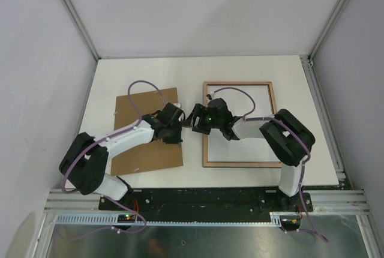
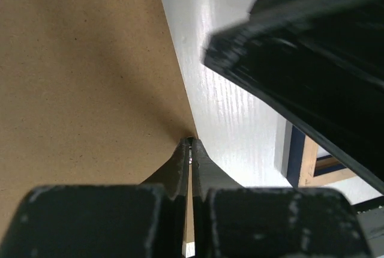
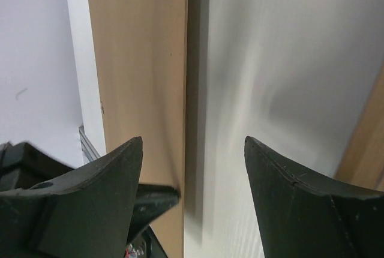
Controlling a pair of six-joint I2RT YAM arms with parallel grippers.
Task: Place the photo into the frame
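Note:
The frame (image 1: 206, 144) lies wood side up on the right of the table; a navy strip of it shows in the left wrist view (image 2: 295, 156). Plain white (image 1: 246, 147) fills its opening. I cannot tell whether that is the photo's white back or the table. My right gripper (image 1: 203, 123) is open and hovers over the brown backing board's right edge (image 3: 141, 60). One finger is above the board and the other above the white table beside it. My left gripper (image 2: 191, 144) is shut, its tips at the right edge of the brown backing board (image 2: 84, 78).
The brown backing board (image 1: 147, 144) lies flat on the left of the table, next to the frame. The two wrists (image 1: 186, 120) nearly touch between board and frame. The right gripper's black body (image 2: 312, 54) looms over the left one. Metal rails (image 1: 324, 108) and grey walls border the table.

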